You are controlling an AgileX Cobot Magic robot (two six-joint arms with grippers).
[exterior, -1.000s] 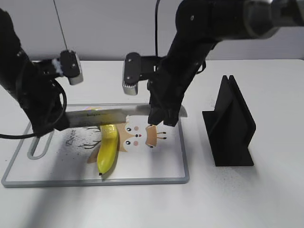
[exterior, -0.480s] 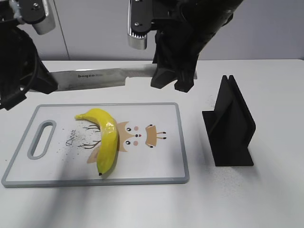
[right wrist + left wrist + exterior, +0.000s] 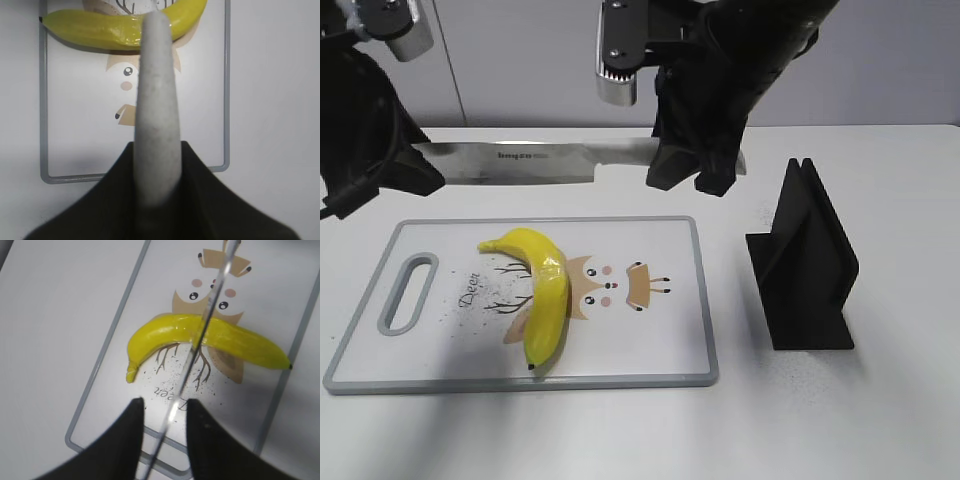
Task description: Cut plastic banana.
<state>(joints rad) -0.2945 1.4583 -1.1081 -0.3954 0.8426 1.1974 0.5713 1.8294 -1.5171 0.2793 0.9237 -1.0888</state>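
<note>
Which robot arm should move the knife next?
Probably the right. The right gripper clamps the knife by its grey handle, above the banana. The left gripper stands open around the blade, not holding it.

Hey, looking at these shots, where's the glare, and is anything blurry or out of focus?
Exterior view: glare streaks the knife blade and the glossy plastic banana; soft arm shadows fall on the cutting board. Left wrist view: the blade edge glints, and the dark left gripper fingers are soft. Right wrist view: the grey knife handle looms large and blurred in the right gripper.
</note>
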